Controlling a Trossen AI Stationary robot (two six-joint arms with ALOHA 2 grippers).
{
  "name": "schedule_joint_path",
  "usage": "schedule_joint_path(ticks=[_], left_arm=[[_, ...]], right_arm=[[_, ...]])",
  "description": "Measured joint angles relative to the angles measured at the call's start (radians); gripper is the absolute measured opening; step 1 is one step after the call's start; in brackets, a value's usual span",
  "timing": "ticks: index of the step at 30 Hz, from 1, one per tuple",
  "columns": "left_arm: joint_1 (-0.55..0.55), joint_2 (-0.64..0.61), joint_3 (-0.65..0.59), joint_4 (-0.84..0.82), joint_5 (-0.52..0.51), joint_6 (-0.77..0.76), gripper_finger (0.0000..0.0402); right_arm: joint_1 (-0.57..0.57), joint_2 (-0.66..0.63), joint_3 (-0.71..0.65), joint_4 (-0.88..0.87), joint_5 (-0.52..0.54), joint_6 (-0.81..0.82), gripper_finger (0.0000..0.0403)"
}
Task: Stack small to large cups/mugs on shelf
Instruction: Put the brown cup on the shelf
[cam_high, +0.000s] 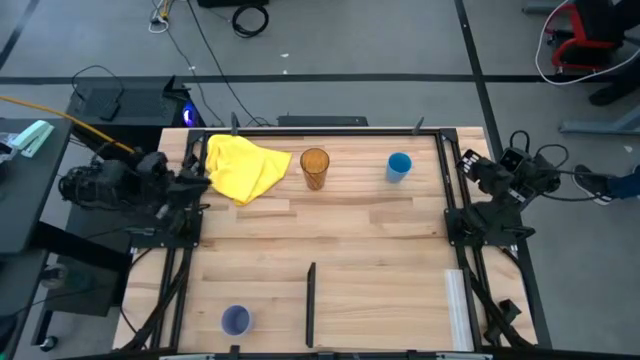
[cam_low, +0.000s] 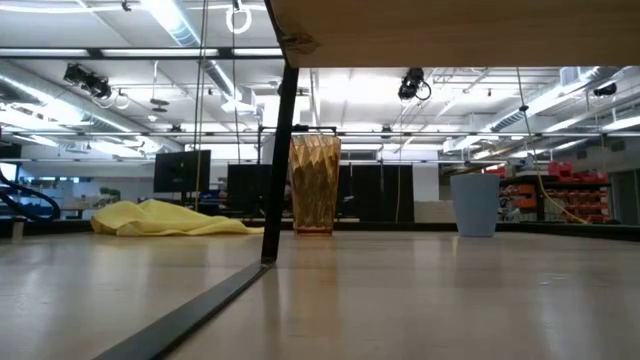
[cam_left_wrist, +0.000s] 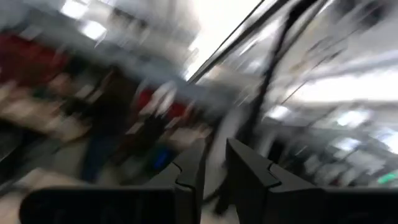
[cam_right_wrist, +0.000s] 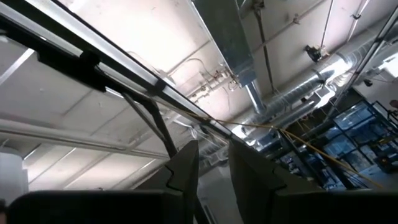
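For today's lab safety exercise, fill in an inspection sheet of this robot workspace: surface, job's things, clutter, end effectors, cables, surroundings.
Surface: wooden table, with a dark divider strip at its near edge.
Job's things: amber tumbler and blue cup upright near the far edge, apart; lavender cup upright at the near left.
Clutter: yellow cloth crumpled left of the tumbler.
End effectors: left end effector and right end effector each show a narrow gap, nothing between the fingers; both arms sit at the table's sides.
Cables: cables on the floor beyond the table.
Surroundings: red chair at far right.
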Motion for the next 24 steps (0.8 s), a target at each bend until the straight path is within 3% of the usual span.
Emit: schedule_joint_path(ticks=[7,13,18,24], left_arm=[[0.0,0.203,0.274,-0.519,-0.18,-0.078,0.0074],[0.019,0.383,0.489,-0.96,-0.356,-0.238,0.0076],[0.126,0.507,0.59,-1.138,-0.354,-0.318,0.0073],[0.31,0.617,0.652,-1.17,-0.245,-0.32,0.0083]], right_arm=[[0.0,0.0,0.001,-0.007,0.0,0.0,0.0096],[0.0,0.0,0.001,-0.023,0.0,0.0,0.0096],[0.0,0.008,0.001,-0.032,0.009,0.0,0.0096],[0.0,0.046,0.001,-0.032,0.048,0.0,0.0096]])
